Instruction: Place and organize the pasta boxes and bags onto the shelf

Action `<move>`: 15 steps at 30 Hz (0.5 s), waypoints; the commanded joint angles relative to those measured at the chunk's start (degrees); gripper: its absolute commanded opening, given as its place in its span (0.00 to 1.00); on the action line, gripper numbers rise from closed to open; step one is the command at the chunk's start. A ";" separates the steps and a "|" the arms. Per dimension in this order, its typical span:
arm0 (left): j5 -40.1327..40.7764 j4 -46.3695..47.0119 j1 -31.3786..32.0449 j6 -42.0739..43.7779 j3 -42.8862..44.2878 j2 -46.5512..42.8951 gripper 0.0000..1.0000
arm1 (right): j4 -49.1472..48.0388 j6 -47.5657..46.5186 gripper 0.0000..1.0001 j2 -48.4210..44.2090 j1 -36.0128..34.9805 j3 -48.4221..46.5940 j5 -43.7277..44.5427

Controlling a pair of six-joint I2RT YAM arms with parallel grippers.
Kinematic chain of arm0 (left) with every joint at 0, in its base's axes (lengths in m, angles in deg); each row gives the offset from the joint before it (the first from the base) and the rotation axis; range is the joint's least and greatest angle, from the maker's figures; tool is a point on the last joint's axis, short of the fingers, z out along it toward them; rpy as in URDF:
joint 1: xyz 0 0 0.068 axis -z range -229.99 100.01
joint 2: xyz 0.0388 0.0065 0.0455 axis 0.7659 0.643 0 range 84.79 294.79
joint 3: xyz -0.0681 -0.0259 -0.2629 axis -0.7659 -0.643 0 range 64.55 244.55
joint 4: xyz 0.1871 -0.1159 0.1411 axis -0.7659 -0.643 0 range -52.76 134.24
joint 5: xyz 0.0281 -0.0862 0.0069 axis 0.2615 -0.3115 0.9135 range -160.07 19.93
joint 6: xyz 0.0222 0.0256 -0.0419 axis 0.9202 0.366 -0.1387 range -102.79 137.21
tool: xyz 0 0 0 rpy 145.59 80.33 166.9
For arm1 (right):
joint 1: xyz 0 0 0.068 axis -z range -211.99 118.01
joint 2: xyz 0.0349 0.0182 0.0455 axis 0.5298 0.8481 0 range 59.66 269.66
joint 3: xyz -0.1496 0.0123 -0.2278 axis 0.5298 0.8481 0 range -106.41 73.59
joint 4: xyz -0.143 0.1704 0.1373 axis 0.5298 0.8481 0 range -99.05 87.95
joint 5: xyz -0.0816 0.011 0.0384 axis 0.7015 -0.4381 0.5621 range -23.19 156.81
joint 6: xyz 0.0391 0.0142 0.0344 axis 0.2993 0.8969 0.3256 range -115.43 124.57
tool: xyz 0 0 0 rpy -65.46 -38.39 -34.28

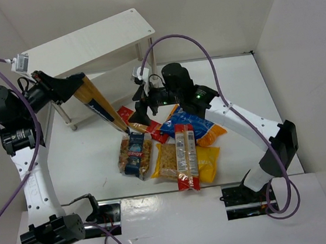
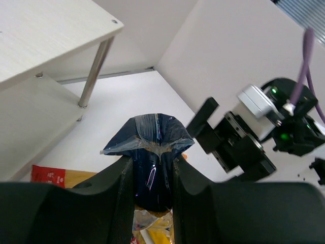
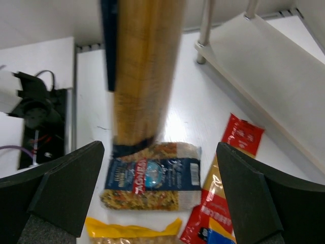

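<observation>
Left hand (image 1: 69, 85) is clamped on the upper end of the tan-and-dark-blue spaghetti pack (image 1: 99, 105). In the left wrist view its two fingers (image 2: 119, 188) press the dark blue crimped end of the pack (image 2: 152, 152) from both sides. The pack is lifted and slants down from the hand, just in front of the shelf (image 1: 83, 43), toward the middle of the worktop (image 1: 91, 165). Its lower end sits over the top of the clear blue-labelled bag (image 1: 136, 154); whether the two touch cannot be told.

Right hand (image 1: 143, 112) hangs close beside that lower end with its fingers spread wide apart and nothing between them in contact. From the right wrist the pack (image 3: 142, 71) hangs blurred between the two dark fingers (image 3: 66, 188), with the clear blue-labelled bag (image 3: 152, 175) flat on the worktop below it.

The white two-tier shelf stands at the far left corner of the worktop, with no pack seen on its boards. The other packs lie in a cluster at the middle, toward the near edge: the red spaghetti pack (image 1: 186, 157) lies lengthwise across the yellow bag (image 1: 208, 163), and the blue-orange bag (image 1: 196, 127) lies just beyond them. A second red pack (image 1: 128, 112) is partly covered beside the right hand.
</observation>
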 commanded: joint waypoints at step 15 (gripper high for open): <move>2.04 14.13 -2.54 -18.75 3.00 -0.06 0.00 | 7.94 0.60 1.00 10.54 -4.51 -15.74 -0.87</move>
